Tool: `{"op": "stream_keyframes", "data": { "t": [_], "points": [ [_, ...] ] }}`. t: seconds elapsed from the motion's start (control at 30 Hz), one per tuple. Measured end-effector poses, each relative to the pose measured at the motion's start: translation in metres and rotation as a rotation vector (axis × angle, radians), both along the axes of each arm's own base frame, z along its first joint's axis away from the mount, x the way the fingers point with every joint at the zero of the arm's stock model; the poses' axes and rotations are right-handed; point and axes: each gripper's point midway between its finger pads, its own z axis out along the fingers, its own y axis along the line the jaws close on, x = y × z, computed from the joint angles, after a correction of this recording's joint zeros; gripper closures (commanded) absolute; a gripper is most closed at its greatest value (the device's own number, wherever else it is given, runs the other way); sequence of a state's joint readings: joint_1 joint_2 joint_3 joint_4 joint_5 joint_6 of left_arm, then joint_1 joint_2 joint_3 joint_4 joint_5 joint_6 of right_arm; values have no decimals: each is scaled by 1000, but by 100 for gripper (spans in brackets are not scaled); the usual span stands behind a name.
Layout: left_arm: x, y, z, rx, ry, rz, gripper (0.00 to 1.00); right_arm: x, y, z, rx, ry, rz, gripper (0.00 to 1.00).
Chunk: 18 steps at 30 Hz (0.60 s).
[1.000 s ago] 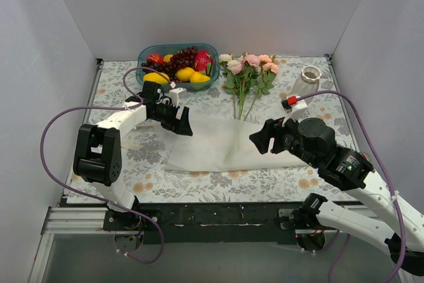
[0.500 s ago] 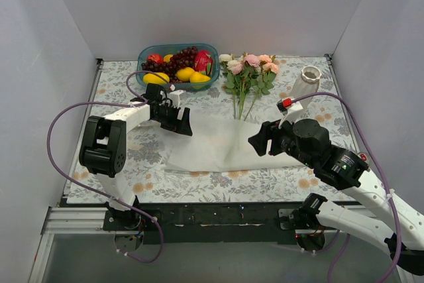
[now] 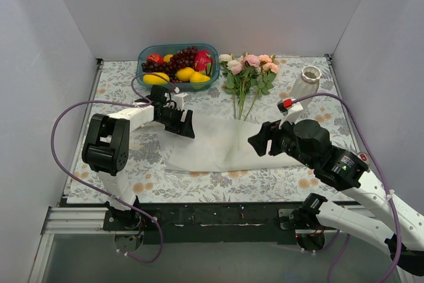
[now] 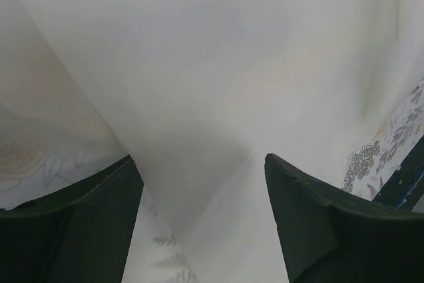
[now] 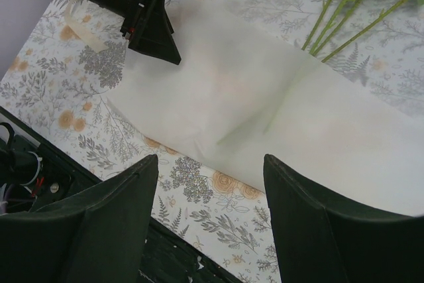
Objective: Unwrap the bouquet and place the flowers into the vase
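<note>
**Left arm draws in over the paper's corner**

Since a second ago the left arm's elbow has swung inward and its left gripper (image 3: 187, 128) has slid a little toward the middle of the table, lower over the left far corner of the white wrapping paper (image 3: 218, 145). The right arm has barely shifted (a slight creep to the left).

The paper lies spread out on the floral tablecloth (image 3: 119, 164), with a soft crease running across its middle. In the left wrist view the two dark fingers (image 4: 79, 223) stand apart, and a raised fold of paper sits in the gap between them; neither pad is seen pressing it.

The right gripper (image 3: 256, 139) hangs above the paper's right half, its fingers spread as well, with the paper's near edge and the tablecloth beneath them — nothing is held.

The flowers (image 3: 248, 71) lie free on the cloth beyond the paper, blooms toward the back wall, and their green stems run on under the paper. They are well apart from both sets of fingers.

The vase (image 3: 305, 81) stands at the far right, near the blooms but not touching them. A blue bowl of fruit (image 3: 177, 64) sits just left of the flowers.
</note>
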State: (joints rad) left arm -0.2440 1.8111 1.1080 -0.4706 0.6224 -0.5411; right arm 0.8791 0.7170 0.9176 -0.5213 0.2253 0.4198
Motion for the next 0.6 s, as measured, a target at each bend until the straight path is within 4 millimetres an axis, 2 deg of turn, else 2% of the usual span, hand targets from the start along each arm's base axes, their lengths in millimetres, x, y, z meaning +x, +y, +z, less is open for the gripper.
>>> {"op": "stream_keyframes", "data": {
  "t": [0.17,0.2,0.3,0.33,0.53,0.6],
  "points": [
    [-11,-17,3,-29,12,-52,55,0,0,0,0,0,0,29],
    [-13,-19,3,-34,15,-62,63,0,0,0,0,1,0,29],
    [-18,-20,4,-39,30,-71,76,0,0,-5,-2,6,-1,30],
    [-18,-20,4,-38,33,-73,79,0,0,-7,-5,8,-1,30],
    [-19,-20,7,-39,42,-77,78,-2,0,-11,-3,19,2,30],
    [-17,-21,11,-44,37,-79,82,-2,1,-11,-2,20,4,30]
  ]
}}
